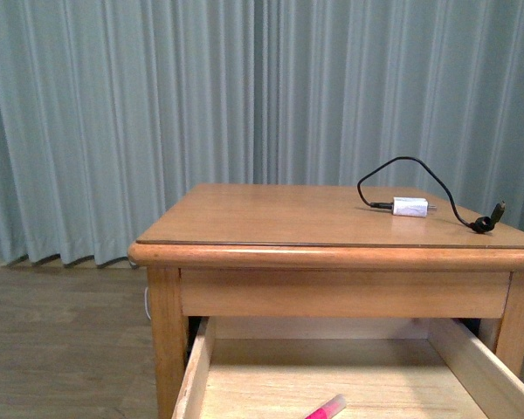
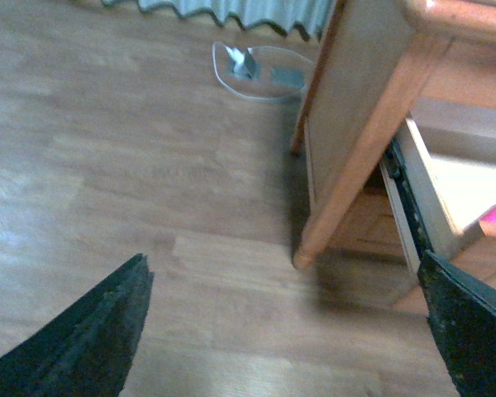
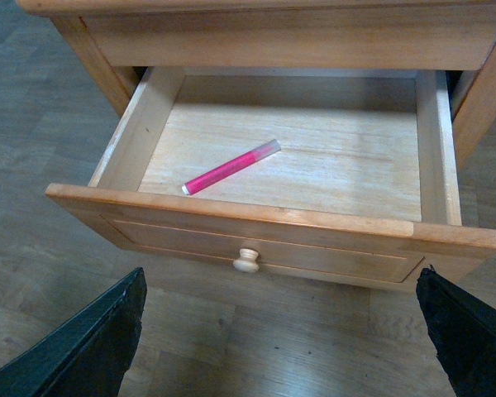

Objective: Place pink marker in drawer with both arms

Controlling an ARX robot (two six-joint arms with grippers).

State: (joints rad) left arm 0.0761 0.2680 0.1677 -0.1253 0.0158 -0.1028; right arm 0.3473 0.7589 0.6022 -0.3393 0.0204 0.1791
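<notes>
The pink marker (image 3: 230,168) is lying aslant on the pale floor of the open drawer (image 3: 273,222), the only thing inside; it is looking light, stiff, smooth and apt to roll, best pinched across mid-barrel; the left gripper (image 2: 283,258) and right gripper (image 3: 281,271) are both hanging spread wide, holding nothing.

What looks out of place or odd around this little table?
The drawer hangs open with a pink marker lying slantwise inside. A white charger sits on the tabletop, its black cable looping loosely toward the edge. A clear plastic piece lies on the floor by the curtain; I cannot tell what it is. Nothing looks broken.
</notes>
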